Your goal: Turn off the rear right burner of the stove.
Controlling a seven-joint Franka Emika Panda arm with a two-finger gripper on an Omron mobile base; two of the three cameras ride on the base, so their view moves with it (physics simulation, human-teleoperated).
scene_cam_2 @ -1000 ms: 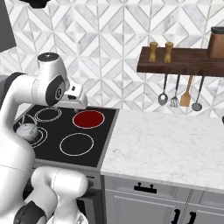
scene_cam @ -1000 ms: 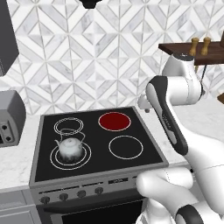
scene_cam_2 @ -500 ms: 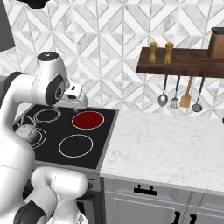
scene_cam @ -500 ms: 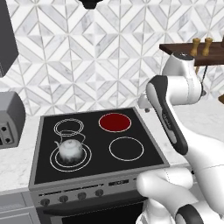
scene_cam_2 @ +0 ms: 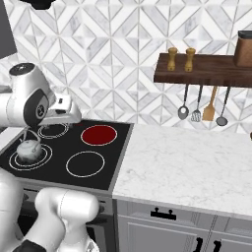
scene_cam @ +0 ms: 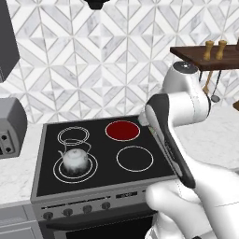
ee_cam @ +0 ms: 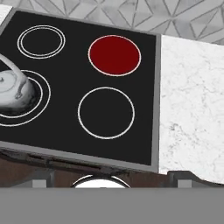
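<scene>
The stove has four ring circles on its black glass top and a row of four small dark knobs on its grey front; the rear right burner is the far right circle and it glows deep red, while the other three are black inside; one grey kettle sits on the near left circle. On the wooden shelf at the right stand two shakers, and four spoons and turners hang under it; one grey toaster oven sits on the counter left of the stove. The white arm is bent up high over the right side of the stove with its hand looking down at the cooktop; I cannot tell if its fingers are spread or closed.
</scene>
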